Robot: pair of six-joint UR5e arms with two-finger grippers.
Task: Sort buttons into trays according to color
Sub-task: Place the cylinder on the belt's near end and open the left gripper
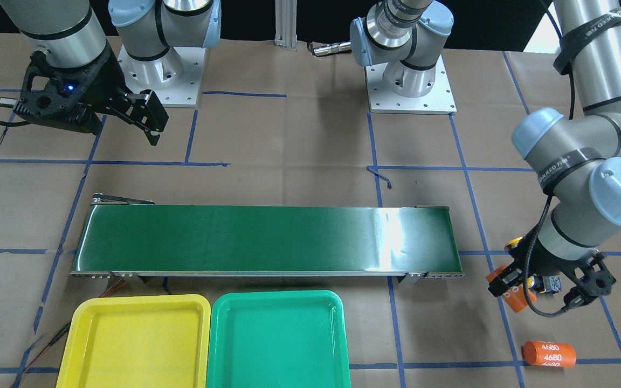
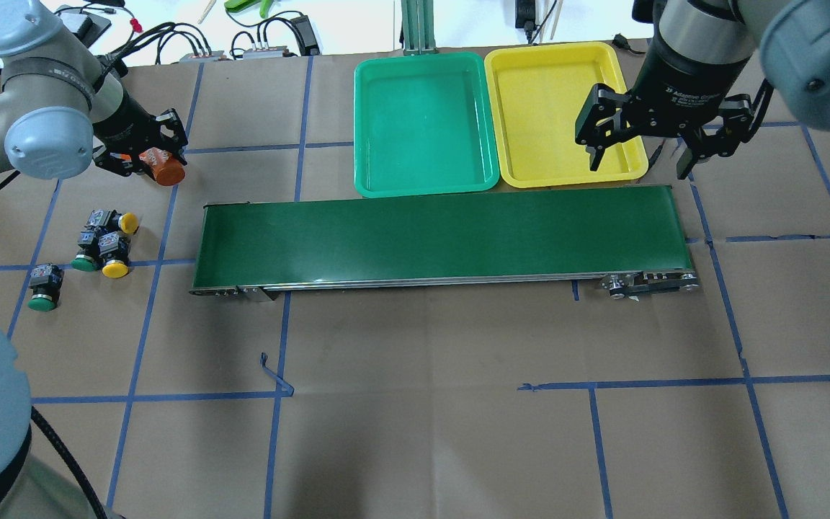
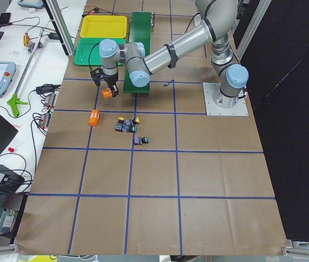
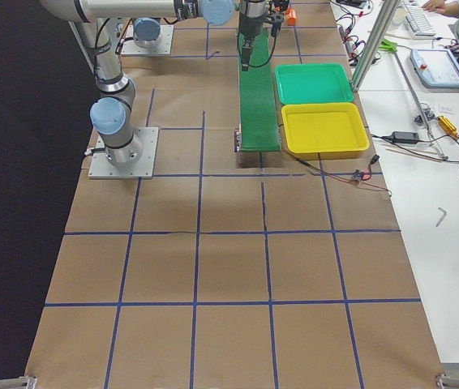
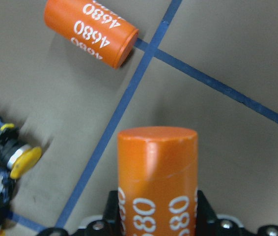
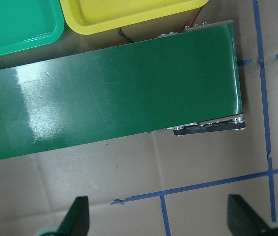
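Overhead exterior coverage puts the four buttons (image 2: 101,245) at the lower left of the frame, on the brown paper (image 2: 422,404): one green-capped button (image 2: 43,287) sits alone nearest the bottom edge, and just above it three more lie in a tight clump, two yellow caps and one green. Higher in the same corner the left gripper (image 2: 148,155) has its fingers closed on an orange cylinder (image 2: 164,169) printed 4680, which the left wrist-mounted view shows held out between the jaws; a second orange cylinder (image 5: 90,32) lies on its side at the upper left of that view. Across the middle runs the conveyor belt (image 2: 436,234), and beyond it at the top sit the green tray (image 2: 422,122) and yellow tray (image 2: 545,108), edge to edge, neither holding a button. At the upper right the right gripper (image 2: 637,169) hangs raised near the belt's end, fingers spread wide with nothing between them. The step looks like carrying the cylinder to the conveyor belt: it is best set down on the belt's near end, placed so it cannot roll into the buttons, and let go fully before the arm turns to a cap, taking the lone green one first since nothing crowds it
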